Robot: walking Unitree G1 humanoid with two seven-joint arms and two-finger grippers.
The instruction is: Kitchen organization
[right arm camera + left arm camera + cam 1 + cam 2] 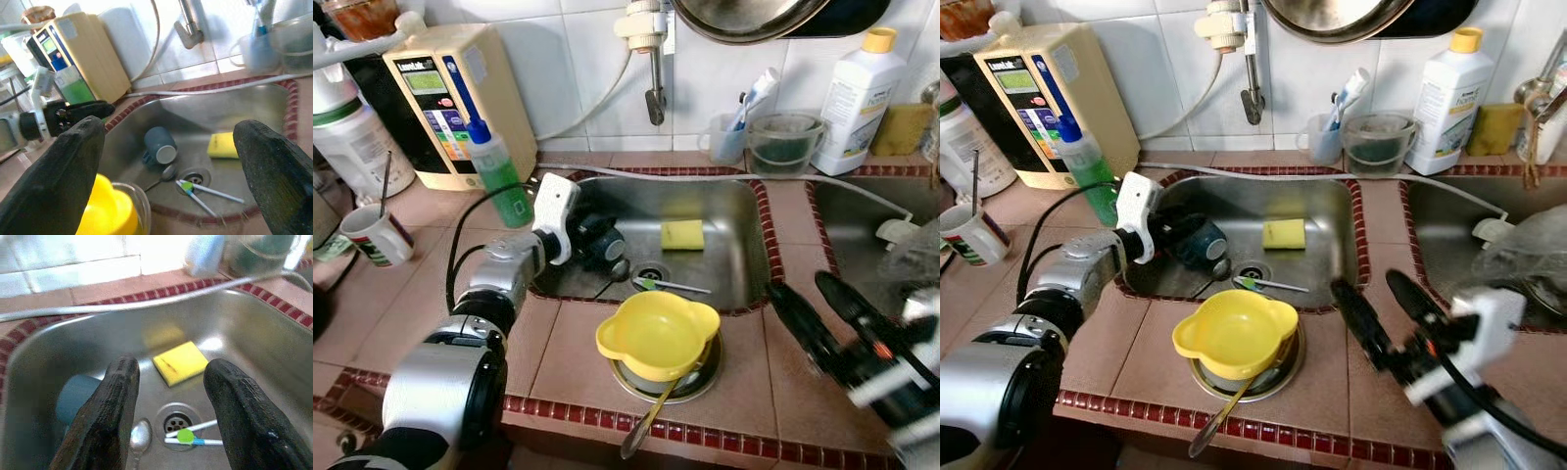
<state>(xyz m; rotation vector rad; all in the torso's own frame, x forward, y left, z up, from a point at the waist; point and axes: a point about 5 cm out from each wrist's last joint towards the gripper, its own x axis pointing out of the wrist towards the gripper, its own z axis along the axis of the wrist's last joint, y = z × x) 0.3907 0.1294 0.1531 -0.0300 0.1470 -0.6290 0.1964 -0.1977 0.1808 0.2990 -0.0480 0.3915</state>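
Our left tool (166, 416) hangs released above the sink (724, 211), fingers spread well above the blue cup (160, 145) lying on its side, not lined up to lift it out. Near the drain lie a spoon (140, 436), a toothbrush (671, 285) and a yellow sponge (682, 234). Our right tool (818, 305) waits released over the tabletop (773, 377), beside the yellow bowl (658, 334) stacked on a glass dish.

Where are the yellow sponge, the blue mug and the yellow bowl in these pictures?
yellow sponge (682, 234): left eye view, middle of its top face.
blue mug (159, 145): right wrist view, its side wall.
yellow bowl (658, 333): left eye view, inside of the bowl.
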